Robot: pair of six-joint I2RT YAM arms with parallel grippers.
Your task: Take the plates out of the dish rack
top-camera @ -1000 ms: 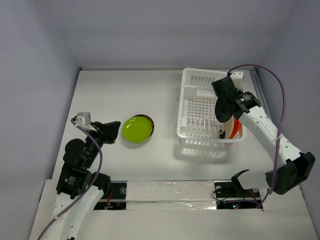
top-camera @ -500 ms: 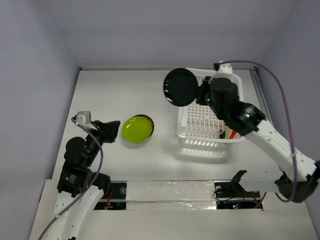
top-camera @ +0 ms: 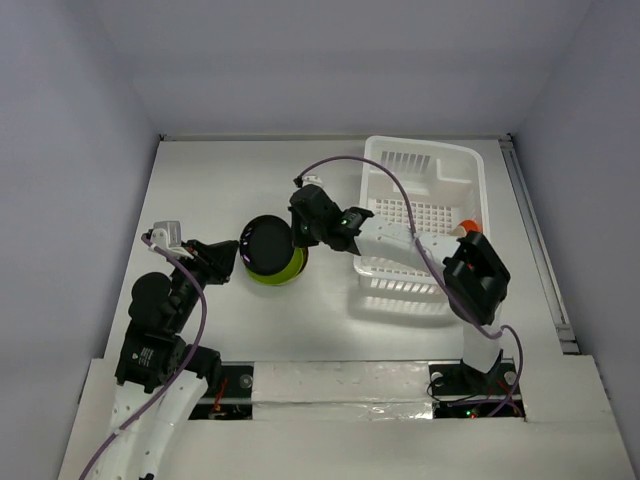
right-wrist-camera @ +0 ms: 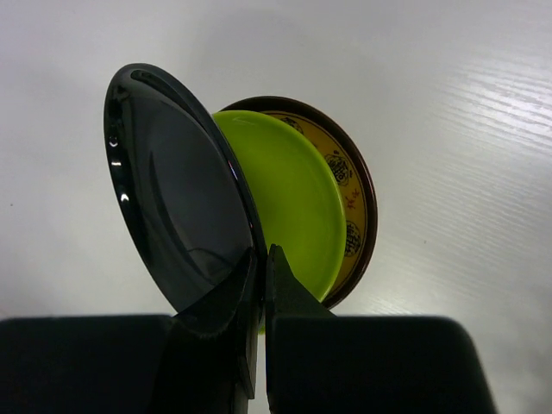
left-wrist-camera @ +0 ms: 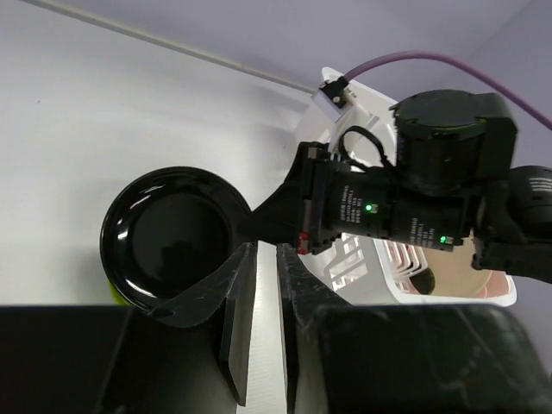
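Glossy black round plate rim-pinched in right hand, tilted above lime-green plate on brown-yellow patterned plate, mid-bench, not yet down | white slotted plastic dish rack, right edge: orange-red plate inside, to go | left hand pressed near together, empty

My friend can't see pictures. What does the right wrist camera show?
The right gripper pinches the rim of a shiny black plate, holding it tilted over a lime green plate. The green plate lies on a brown and yellow patterned plate on the white table.
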